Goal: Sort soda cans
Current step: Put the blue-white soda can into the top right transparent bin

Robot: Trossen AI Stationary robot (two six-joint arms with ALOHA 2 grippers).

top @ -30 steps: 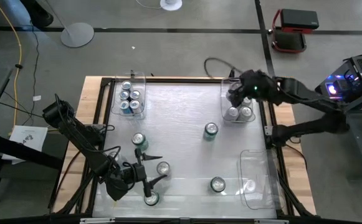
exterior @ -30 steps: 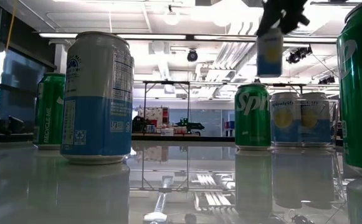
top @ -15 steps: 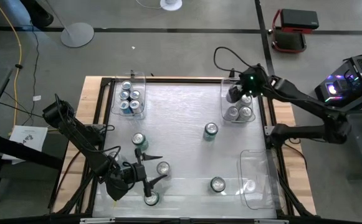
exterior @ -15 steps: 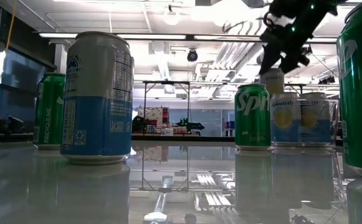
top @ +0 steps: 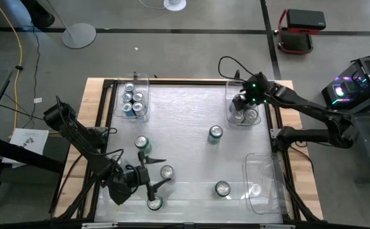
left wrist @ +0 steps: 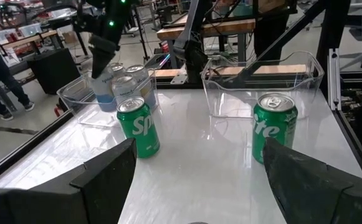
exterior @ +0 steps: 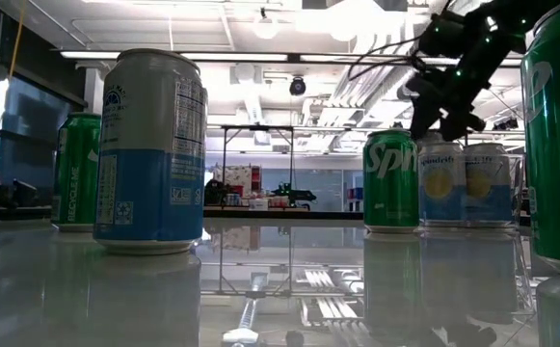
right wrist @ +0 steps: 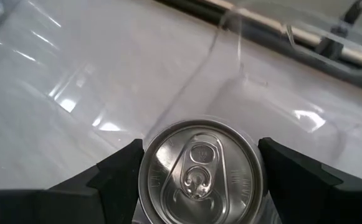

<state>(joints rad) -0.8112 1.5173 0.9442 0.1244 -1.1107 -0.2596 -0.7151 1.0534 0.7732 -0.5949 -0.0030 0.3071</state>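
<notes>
Right claw (top: 241, 103) clamped on a can (right wrist: 198, 174), lowered inside the far-right bin (top: 230, 89) beside 3 cans. Risk: knocking neighbours over on release. Left claw (top: 154, 185) open, idle over the near tabletop (top: 185, 127) cans.

White table (top: 185, 114) carries soda cans (top: 216, 132) (plus clear bins (top: 263, 184)).

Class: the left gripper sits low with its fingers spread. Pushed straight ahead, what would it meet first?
Probably nothing nearby: the left gripper points between two green cans, toward an empty bin; depth unclear.
</notes>
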